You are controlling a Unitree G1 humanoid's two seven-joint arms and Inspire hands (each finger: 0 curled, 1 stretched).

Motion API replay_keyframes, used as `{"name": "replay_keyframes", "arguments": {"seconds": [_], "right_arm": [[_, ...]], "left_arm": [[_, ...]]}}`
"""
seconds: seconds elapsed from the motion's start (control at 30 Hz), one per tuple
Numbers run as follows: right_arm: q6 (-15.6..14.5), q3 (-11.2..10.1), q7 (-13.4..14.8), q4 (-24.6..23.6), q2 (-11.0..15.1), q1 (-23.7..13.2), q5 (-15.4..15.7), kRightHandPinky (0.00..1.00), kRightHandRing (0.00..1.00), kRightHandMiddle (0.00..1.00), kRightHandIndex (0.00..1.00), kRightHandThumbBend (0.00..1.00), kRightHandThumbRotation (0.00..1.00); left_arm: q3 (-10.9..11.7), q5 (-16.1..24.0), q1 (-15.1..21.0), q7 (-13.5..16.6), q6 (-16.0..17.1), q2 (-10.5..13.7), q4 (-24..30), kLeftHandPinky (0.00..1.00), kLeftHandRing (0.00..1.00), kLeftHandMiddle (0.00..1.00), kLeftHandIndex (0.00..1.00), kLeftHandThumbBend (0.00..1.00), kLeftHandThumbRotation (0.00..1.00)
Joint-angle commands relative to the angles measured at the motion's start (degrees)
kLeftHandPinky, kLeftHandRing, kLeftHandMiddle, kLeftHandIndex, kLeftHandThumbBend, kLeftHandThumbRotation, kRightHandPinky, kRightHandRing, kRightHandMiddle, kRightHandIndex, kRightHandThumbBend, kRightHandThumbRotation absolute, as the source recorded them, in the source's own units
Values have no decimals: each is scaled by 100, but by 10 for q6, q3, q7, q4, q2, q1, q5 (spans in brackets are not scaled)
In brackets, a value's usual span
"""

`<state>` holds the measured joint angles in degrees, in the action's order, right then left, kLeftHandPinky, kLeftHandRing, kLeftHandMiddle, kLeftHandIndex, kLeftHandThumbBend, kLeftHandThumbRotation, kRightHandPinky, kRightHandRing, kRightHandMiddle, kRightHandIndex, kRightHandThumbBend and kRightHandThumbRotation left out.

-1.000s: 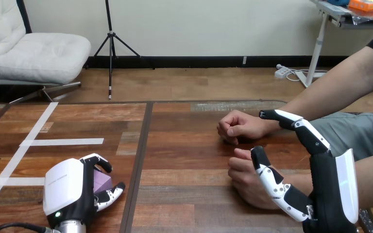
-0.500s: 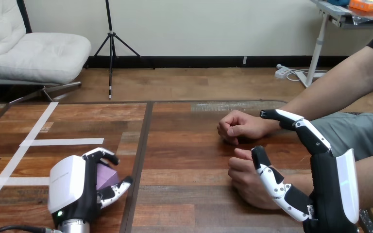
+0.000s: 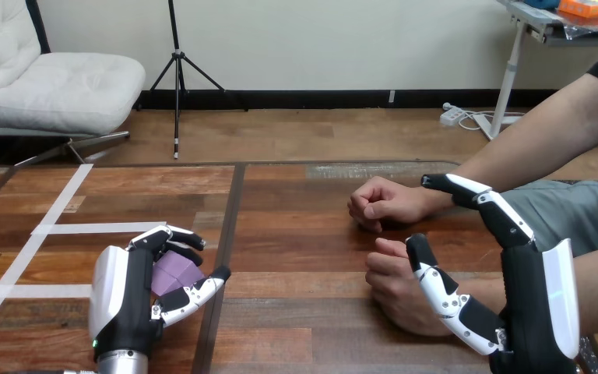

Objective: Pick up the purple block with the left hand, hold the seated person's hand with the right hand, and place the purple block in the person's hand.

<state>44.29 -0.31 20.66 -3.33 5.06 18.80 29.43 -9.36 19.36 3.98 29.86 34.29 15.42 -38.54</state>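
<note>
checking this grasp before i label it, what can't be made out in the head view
- Head view: part of the purple block, covered by the left hand; whether it is off the table is unclear.
- Whether the right hand touches the person's nearer hand: the two overlap in the head view.

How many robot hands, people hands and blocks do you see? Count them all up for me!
Robot hands: 2, the left hand and the right hand.
Person's hands: 2, the far hand and the near hand.
Purple block: 1.
Total: 5.
</note>
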Motion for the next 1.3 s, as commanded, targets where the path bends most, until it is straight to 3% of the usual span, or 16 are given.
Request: {"name": "replay_keyframes", "arguments": {"seconds": [0.0, 0.37, 0.47, 0.77, 1.27], "right_arm": [[12, -7, -2, -13, 12, -31, -9, 74, 77, 75, 72, 45, 31], [-9, -25, -9, -32, 28, -30, 8, 73, 77, 76, 73, 49, 28], [-24, -33, -16, -48, 39, -28, 27, 73, 78, 77, 74, 50, 28], [-76, -54, -64, -96, 82, -17, 59, 75, 81, 82, 81, 55, 27], [-186, -83, -175, -185, 152, -4, 95, 85, 84, 85, 83, 65, 23]], "left_arm": [[19, -46, 3, -38, 41, -18, 36, 33, 39, 47, 50, 72, 4], [28, -108, -19, -121, 86, -40, 80, 36, 41, 48, 51, 77, 7], [29, -122, -26, -140, 93, -47, 95, 37, 42, 49, 51, 77, 7], [30, -154, -52, -186, 94, -71, 151, 38, 43, 49, 51, 78, 7], [34, -164, -79, -227, 87, -96, 210, 37, 43, 50, 51, 77, 8]]}}
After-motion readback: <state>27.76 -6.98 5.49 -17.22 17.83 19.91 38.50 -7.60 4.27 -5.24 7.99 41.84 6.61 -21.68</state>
